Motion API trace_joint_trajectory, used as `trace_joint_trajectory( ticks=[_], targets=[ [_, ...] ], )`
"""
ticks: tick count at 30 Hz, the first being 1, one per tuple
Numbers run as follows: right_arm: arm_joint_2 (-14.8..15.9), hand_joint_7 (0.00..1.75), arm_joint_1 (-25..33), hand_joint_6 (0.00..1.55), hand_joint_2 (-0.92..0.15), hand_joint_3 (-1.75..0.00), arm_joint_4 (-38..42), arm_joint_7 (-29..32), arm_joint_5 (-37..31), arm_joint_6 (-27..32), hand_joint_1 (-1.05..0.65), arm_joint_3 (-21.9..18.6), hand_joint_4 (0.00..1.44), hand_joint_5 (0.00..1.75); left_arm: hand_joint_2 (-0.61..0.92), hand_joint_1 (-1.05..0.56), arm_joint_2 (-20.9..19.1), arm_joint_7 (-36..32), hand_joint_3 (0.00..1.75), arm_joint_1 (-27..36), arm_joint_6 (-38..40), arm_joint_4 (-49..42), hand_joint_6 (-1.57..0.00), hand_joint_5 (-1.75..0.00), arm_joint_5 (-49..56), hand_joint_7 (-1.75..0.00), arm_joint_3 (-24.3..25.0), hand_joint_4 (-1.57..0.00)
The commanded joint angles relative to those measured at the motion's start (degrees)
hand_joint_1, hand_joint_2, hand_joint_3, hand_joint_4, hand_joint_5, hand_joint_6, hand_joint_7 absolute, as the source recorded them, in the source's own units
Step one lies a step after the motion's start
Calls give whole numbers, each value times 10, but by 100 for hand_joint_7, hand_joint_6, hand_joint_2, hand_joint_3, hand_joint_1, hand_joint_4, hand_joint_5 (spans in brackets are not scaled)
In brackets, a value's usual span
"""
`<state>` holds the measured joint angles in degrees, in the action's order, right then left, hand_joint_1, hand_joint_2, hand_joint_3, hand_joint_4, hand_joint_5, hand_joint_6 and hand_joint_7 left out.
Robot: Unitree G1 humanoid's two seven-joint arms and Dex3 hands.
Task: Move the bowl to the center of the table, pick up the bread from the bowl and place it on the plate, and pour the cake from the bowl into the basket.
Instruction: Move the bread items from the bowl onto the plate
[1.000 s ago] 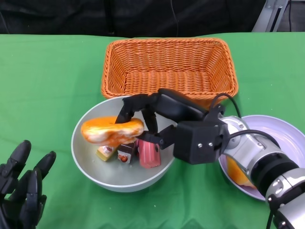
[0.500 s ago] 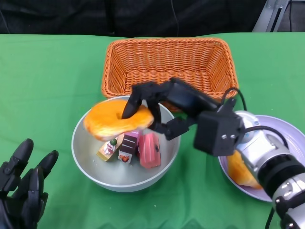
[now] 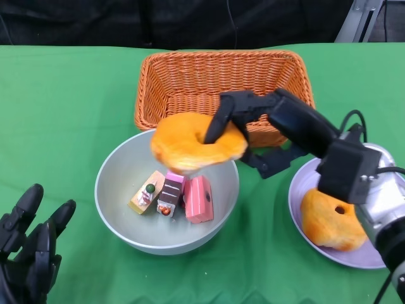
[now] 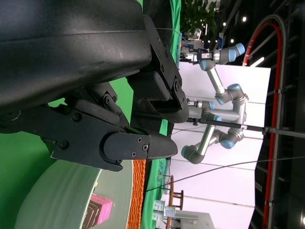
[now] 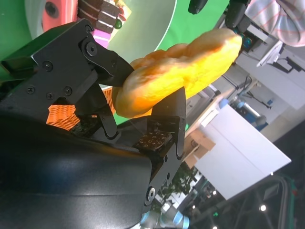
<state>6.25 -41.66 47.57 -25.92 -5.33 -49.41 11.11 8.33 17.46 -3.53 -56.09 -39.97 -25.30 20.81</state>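
Above the grey round bowl (image 3: 126, 215), the right hand (image 3: 253, 136) reaches leftward, pinching the orange ring-shaped bread (image 3: 197, 143); the left hand (image 3: 28, 253) rests spread.

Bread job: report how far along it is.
Done: the bowl sits mid-table before the basket, and one bread lies on the plate. In hand: the right hand holds a ring-shaped bread above the bowl's rim, not yet over the plate. Left: placing it, then pouring the cake pieces into the basket. The left hand is idle.
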Motion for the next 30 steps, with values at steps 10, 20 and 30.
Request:
trace_joint_trajectory(
  ticks=[10,20,30],
  targets=[
    [72,143,96,71,-42,-132,-147,-7,60,61,-6,-64,77,175,92,-47,-17,9,29,0,4,-8,-84,0,-2,0,8,-98],
    [106,147,208,71,-41,-138,-230,39,61,80,-3,-122,76,173,92,-46,-30,26,30,-4,6,-17,-84,0,-10,0,12,-98],
    [104,153,308,65,-49,-131,-278,73,64,110,0,-154,69,174,92,-47,-36,34,28,-2,20,-13,-84,0,-14,0,14,-99]
  ],
)
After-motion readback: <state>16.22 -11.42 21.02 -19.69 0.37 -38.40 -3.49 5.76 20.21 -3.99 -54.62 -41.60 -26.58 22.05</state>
